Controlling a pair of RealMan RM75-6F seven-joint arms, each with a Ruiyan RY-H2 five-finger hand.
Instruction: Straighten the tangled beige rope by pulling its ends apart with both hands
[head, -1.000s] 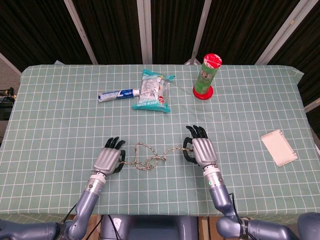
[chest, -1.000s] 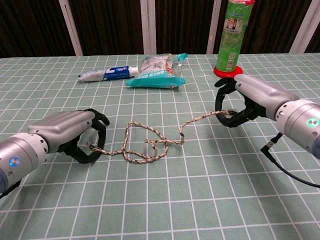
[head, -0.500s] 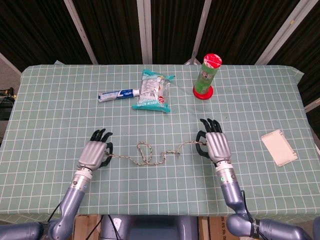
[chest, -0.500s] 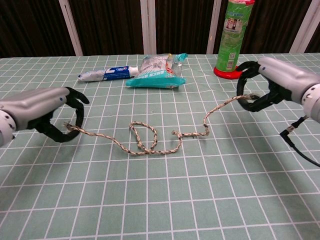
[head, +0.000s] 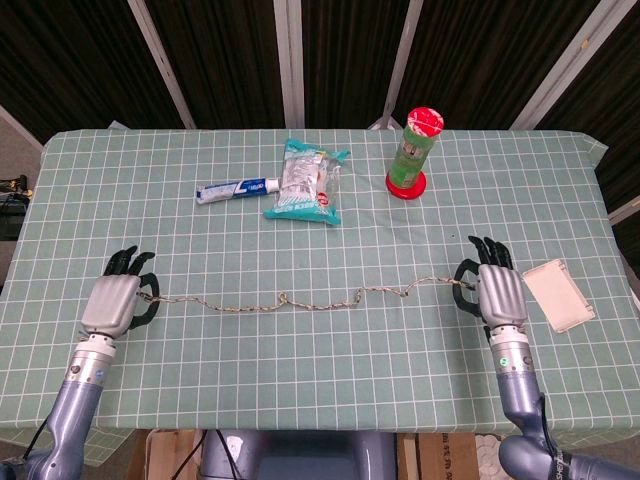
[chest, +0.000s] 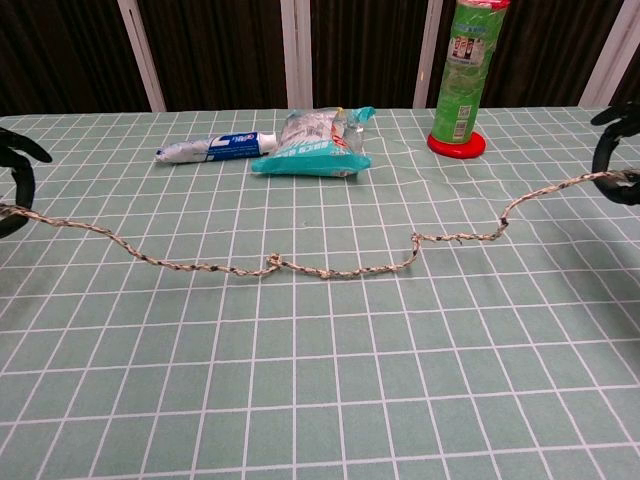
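The beige rope (head: 310, 301) lies stretched almost straight across the green checked cloth, with small kinks near its middle (chest: 330, 271). My left hand (head: 117, 303) grips the rope's left end at the left side of the table; in the chest view only its dark fingertips (chest: 18, 172) show at the frame edge. My right hand (head: 494, 293) grips the rope's right end, and its fingertips (chest: 612, 150) just reach into the chest view at the right edge. The rope rises slightly off the cloth toward each hand.
A toothpaste tube (head: 238, 189) and a teal snack bag (head: 305, 180) lie at the back centre. A green canister with a red lid (head: 414, 152) stands to their right. A white flat box (head: 558, 294) lies close beside my right hand.
Both hands moved outward, left hand to the left and right hand to the right. The loops in the rope pulled out and it now runs nearly straight.
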